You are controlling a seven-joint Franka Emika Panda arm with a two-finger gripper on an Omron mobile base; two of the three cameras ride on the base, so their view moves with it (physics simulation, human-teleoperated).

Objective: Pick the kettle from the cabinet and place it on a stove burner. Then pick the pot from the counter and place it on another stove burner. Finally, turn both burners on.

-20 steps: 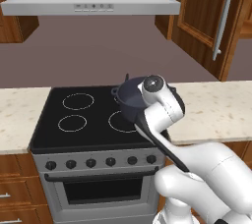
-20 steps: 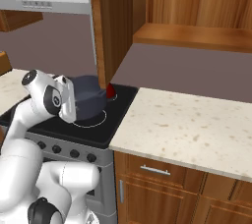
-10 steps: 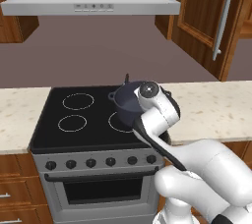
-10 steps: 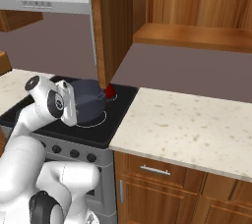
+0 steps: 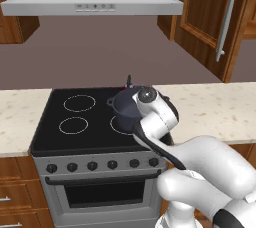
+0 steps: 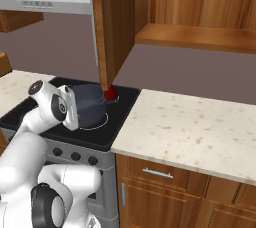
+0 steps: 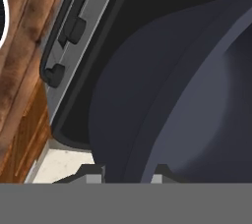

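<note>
A: Start at the near edge. Knobs [image 5: 92,165]?

B: Black row along the stove front, untouched. Neither burner is lit, as far as can be judged.

A: The gripper [image 7: 129,173]?

B: Narrow, its tips straddling the wall of the pot [image 5: 128,108], one inside and one outside. It has the pot by the rim.

A: What changed in the last second?

B: The pot came down and a little nearer. It now hangs over the large ring [image 6: 96,125] at the near right of the cooktop [image 5: 95,117]. Cannot tell if the base touches the glass.

A: And the kettle [image 6: 110,92]?

B: Just behind the pot on the far right burner, red body half hidden.

A: Beyond that?

B: The counter [image 6: 190,132] to the right, and the cabinet [image 6: 200,34] open above it.

A: Meaning?

B: The kettle step looks done and the pot nearly placed. Release it, then go to the knobs.
</note>
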